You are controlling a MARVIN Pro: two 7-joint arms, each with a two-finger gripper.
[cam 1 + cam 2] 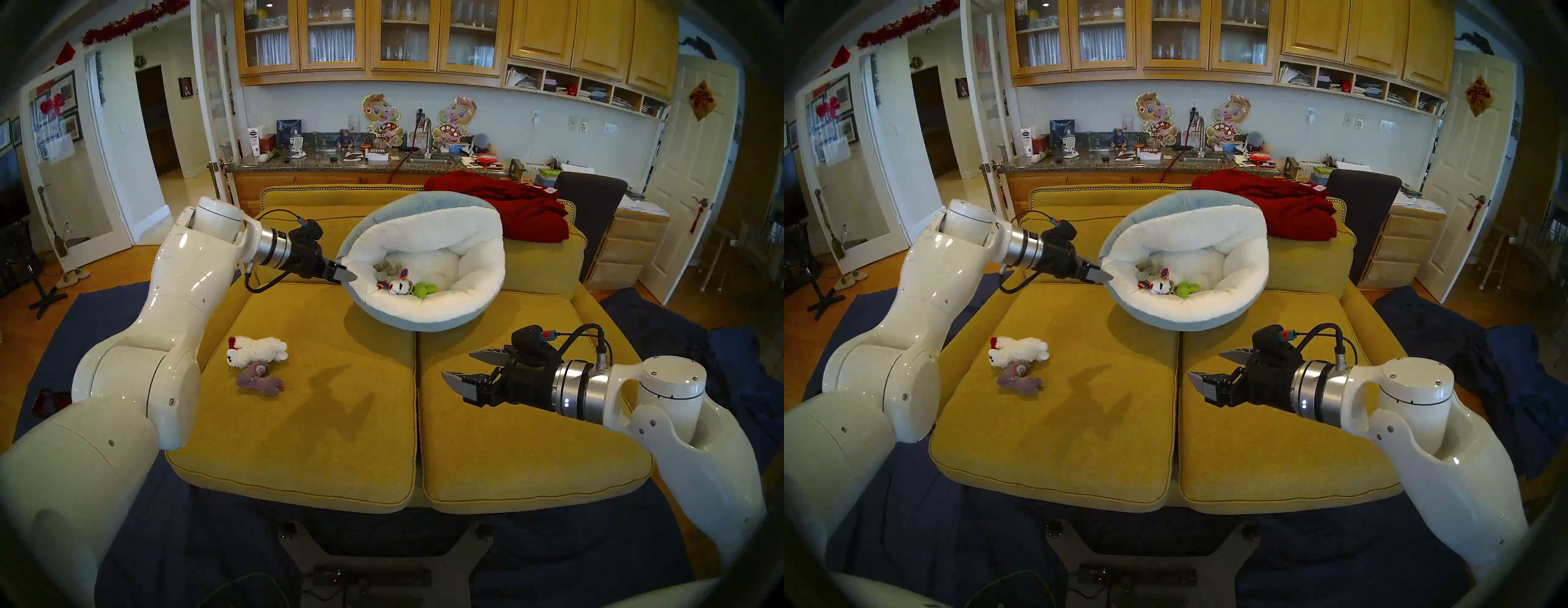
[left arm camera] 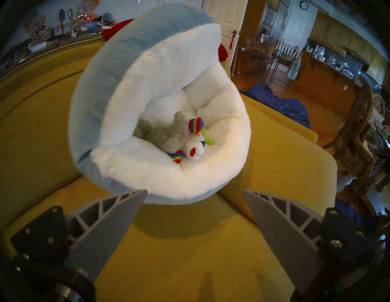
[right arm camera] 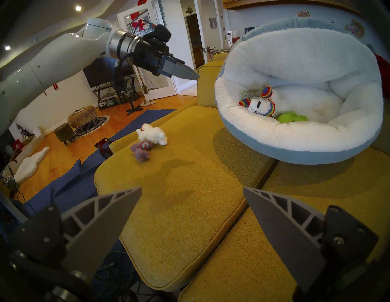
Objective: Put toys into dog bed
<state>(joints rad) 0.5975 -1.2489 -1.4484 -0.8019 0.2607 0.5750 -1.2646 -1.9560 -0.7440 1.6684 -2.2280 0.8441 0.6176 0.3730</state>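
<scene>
Dog bed [image 1: 475, 271], pale blue outside and white fleece inside, propped at 12 o'clock on the mustard sofa cushions [image 1: 322, 424], far rim folded forward over the hollow; inside, white llama [image 1: 399, 287], green cactus [image 1: 423, 290] and grey-beige plush [image 1: 384, 268], gathered at the low near side, probably by the tilt. Still out at 9 o'clock on the left cushion: white lamb [image 1: 254, 350] touching purple-grey plush [image 1: 259, 378]. Left pincer [image 1: 345, 276] spread and empty just beside the bed's 9 o'clock rim; right pincer [image 1: 464, 369] spread and empty above the right cushion at 4 o'clock, likely parked clear.
</scene>
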